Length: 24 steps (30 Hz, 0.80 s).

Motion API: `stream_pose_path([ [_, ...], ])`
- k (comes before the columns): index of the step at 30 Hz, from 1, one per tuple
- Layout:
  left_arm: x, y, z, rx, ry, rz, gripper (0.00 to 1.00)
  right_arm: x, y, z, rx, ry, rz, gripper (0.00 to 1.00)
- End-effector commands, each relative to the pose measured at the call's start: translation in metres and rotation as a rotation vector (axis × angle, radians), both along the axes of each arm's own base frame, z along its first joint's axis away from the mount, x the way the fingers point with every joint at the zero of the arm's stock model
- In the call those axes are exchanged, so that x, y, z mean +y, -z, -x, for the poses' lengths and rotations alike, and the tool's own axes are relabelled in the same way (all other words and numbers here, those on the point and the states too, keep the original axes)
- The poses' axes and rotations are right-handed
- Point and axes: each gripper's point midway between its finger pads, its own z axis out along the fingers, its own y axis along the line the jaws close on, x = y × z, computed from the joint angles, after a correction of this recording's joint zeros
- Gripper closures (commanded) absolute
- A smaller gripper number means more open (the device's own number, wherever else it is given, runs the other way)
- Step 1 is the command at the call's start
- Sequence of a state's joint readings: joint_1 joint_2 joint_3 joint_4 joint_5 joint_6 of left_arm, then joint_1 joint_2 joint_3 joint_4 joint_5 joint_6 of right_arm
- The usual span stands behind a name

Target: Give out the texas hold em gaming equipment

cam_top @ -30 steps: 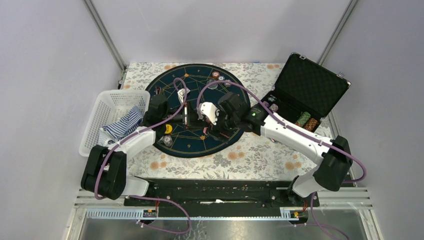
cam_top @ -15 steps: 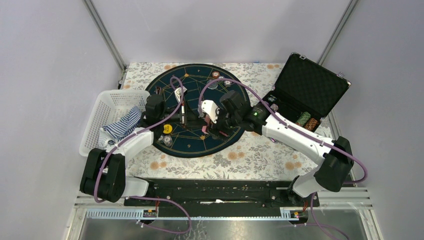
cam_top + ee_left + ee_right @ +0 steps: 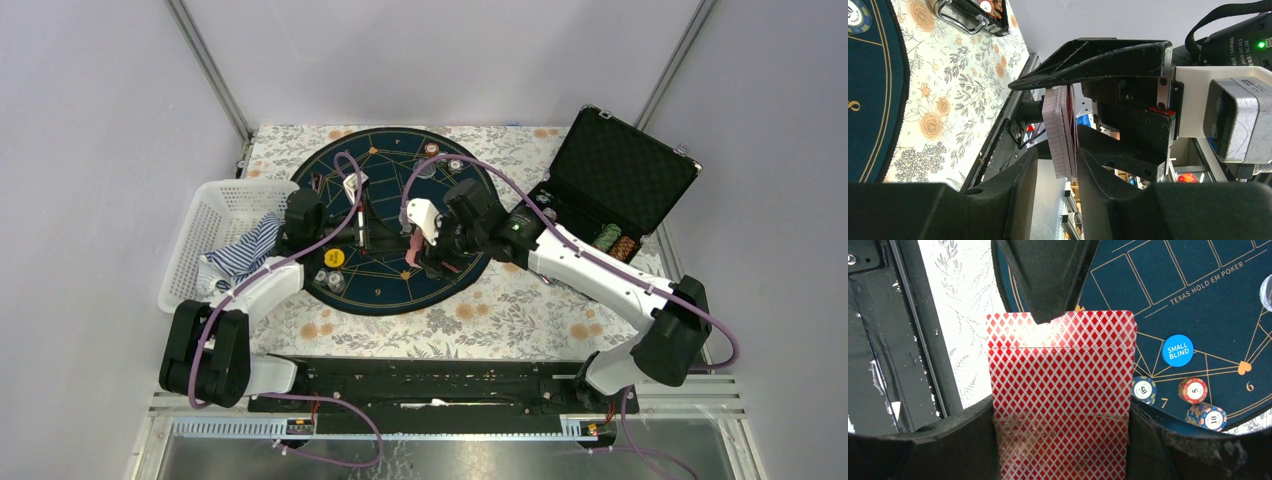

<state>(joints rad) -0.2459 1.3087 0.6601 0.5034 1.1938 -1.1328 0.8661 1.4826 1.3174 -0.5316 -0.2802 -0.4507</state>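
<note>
Above the mat, right hand is gripping the red-backed card deck; left hand is straddling its edge, can't tell if it's pinching

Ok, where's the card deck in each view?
Top external: card deck is a thin pink strip near picture centre.
Left wrist: card deck at centre, edge-on.
Right wrist: card deck fills lower centre, red back showing.
Shared landmark: dark-blue mat with gold lines.
</note>
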Motion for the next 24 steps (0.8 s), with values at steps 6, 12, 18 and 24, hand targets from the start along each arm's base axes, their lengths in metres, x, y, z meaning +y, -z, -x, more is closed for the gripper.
stream_pose_path([
  [6, 0.004, 0.002, -0.003, -0.085, -0.017, -0.047, 0.64, 0.002, -0.028, 0.001, -0.031, -0.016, -0.073, 0.82],
  [12, 0.003, -0.001, -0.001, -0.088, -0.006, -0.034, 0.67, 0.004, -0.028, 0.001, -0.026, -0.022, -0.074, 0.84],
  [18, -0.004, -0.018, 0.01, -0.123, 0.045, 0.023, 0.61, 0.009, -0.024, 0.001, -0.007, -0.037, -0.077, 0.86],
  [24, -0.005, -0.019, 0.011, -0.112, 0.045, 0.039, 0.59, 0.01, -0.025, 0.001, -0.011, -0.037, -0.083, 0.89],
])
